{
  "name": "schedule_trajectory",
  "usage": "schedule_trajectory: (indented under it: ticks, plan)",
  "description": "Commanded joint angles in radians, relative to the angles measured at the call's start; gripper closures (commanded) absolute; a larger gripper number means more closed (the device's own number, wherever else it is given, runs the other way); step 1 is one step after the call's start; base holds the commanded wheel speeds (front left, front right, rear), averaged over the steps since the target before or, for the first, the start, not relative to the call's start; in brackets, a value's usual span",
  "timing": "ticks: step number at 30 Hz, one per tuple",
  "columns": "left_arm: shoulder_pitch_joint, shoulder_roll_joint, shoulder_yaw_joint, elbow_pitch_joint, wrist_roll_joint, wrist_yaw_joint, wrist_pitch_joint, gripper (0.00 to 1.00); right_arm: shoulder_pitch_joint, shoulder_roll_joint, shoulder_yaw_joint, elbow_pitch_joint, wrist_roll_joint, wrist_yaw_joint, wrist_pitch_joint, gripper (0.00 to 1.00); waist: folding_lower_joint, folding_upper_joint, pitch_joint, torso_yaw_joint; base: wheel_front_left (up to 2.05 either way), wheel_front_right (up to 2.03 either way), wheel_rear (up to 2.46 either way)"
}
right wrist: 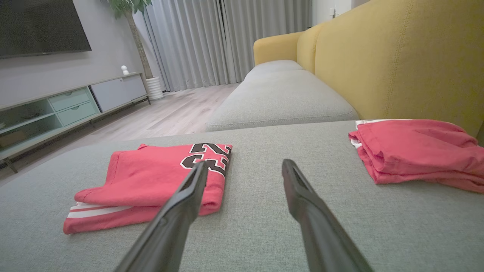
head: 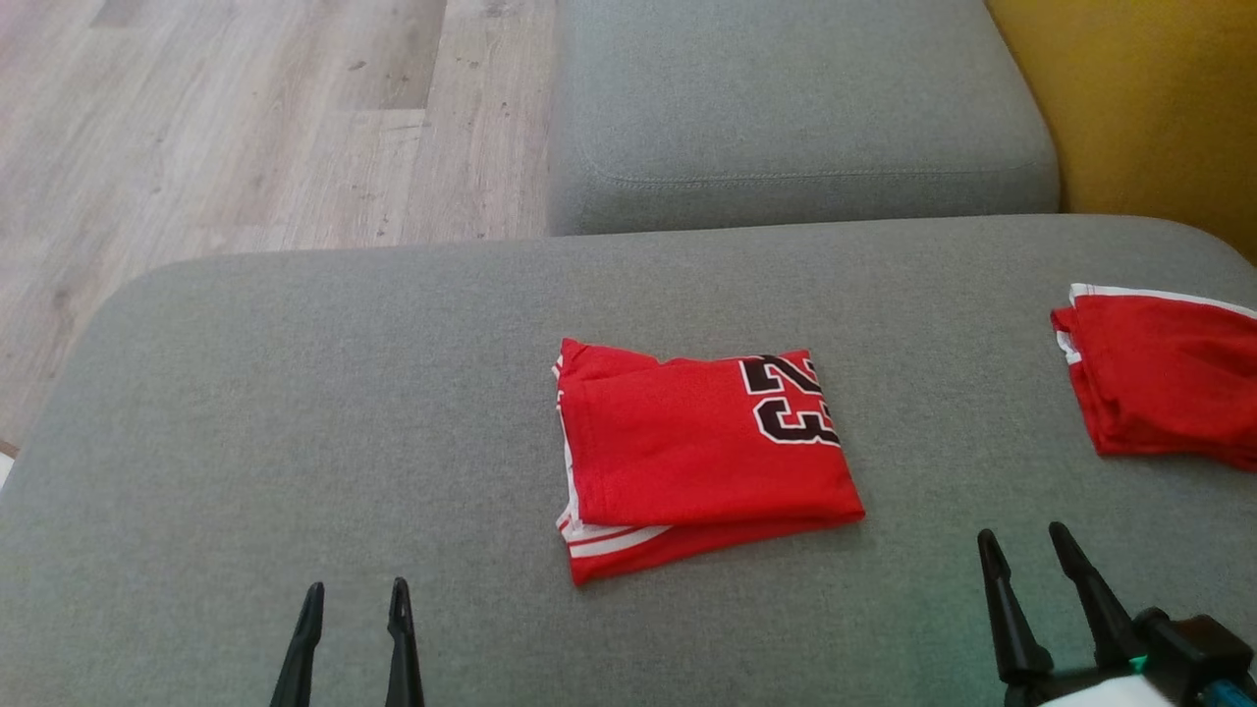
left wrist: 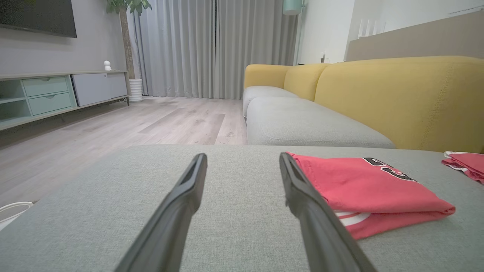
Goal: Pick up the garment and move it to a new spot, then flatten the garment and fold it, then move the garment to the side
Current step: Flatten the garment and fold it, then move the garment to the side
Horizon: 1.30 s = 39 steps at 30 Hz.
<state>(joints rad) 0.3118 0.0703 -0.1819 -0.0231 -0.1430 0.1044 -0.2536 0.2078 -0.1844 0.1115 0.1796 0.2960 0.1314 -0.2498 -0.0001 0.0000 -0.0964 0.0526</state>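
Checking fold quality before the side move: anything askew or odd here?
The folded red jersey lies slightly skewed on the grey cushion; its white-striped bottom layer pokes out past the top layer at the near left corner. Nothing looks spilled or damaged.

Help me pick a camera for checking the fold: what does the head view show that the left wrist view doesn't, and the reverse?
Head view adds the right arm's jaws, open at lower right, and the folded red jersey seen whole from above. Left wrist view adds the room: curtains, a potted plant, a low cabinet and a wall screen. Both share the jersey, a second red garment to its right, the grey cushion, the wood floor, and the left arm's jaws, open.
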Motion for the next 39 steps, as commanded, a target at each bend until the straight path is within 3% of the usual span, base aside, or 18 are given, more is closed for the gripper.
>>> schedule_trajectory:
  ticks: [1, 18, 33, 39]
  plan:
    - [-0.030, -0.015, 0.042, -0.025, 0.000, -0.004, -0.008, 0.00, -0.027, -0.014, 0.013, -0.035, -0.013, -0.001, -0.012, 0.00, 0.0001, 0.0000, -0.002, -0.001, 0.00, 0.00, 0.00]
    - [-0.014, -0.019, 0.055, -0.010, 0.019, -0.023, -0.008, 0.00, -0.016, 0.001, 0.002, -0.023, -0.032, -0.001, -0.012, 0.00, 0.0001, 0.0000, -0.013, 0.003, 0.00, 0.00, 0.00]
    - [-0.027, -0.020, 0.053, -0.046, 0.021, 0.002, -0.008, 0.00, -0.032, 0.002, -0.019, -0.013, -0.042, -0.001, -0.012, 0.00, 0.0001, 0.0000, 0.017, 0.017, 0.00, 0.00, 0.00]
    - [-0.050, -0.020, 0.031, -0.072, 0.023, -0.005, -0.008, 0.00, -0.118, 0.006, -0.007, 0.068, -0.017, -0.001, -0.012, 0.00, 0.0001, 0.0000, 0.068, 0.041, 0.00, 0.00, 0.00]
